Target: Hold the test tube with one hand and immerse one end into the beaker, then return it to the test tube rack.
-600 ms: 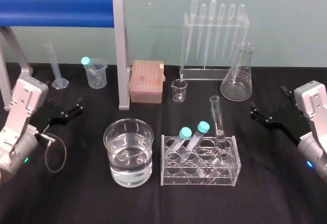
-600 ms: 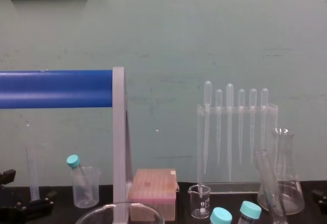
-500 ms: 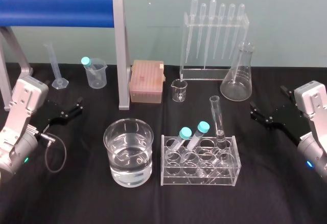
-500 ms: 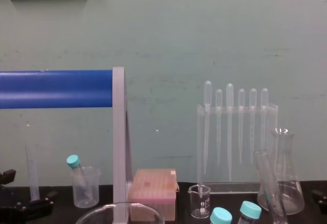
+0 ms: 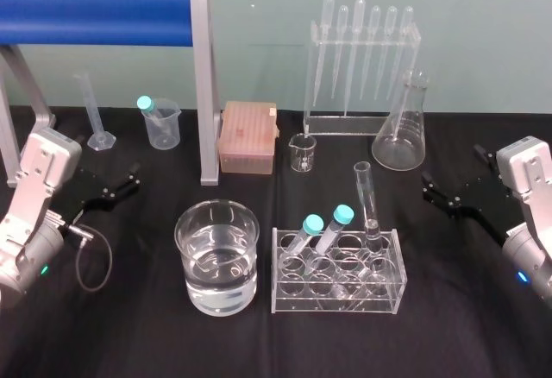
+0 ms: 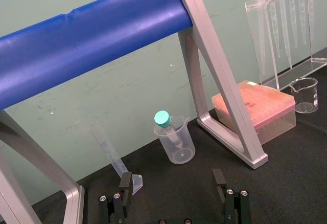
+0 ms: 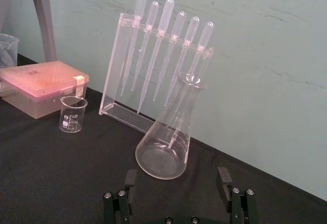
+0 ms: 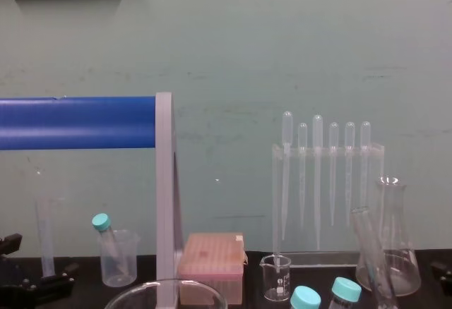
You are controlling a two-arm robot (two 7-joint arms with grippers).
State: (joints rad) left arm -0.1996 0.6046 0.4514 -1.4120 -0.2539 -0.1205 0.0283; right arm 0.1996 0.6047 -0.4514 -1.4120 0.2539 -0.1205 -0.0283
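From my station I see the test tube [image 5: 367, 201] standing nearly upright in the back right corner of the clear rack [image 5: 338, 305], its open mouth up, leaning slightly toward the left. Two teal-capped tubes [image 5: 321, 227] lean in the same rack just to its left. The big beaker [image 5: 216, 296] sits on the black desk [image 5: 129, 335] just left of the rack, close to it but not touching, and holds clear liquid to about half its height. My left end effector [image 6: 171, 180] hovers low over the desk at the far left, well apart from the beaker, with its fingers spread wide and nothing between them; beyond it stand a cloudy plastic cup [image 6: 176, 143] with a capped tube in it and the leg of a blue-barred frame [image 6: 219, 91]. My right end effector [image 7: 176, 177] waits at the far right of the desk, well clear of the rack, also wide apart and holding nothing, and it faces a conical flask [image 7: 166, 142] and a stand of pipettes [image 7: 163, 50] against the wall.
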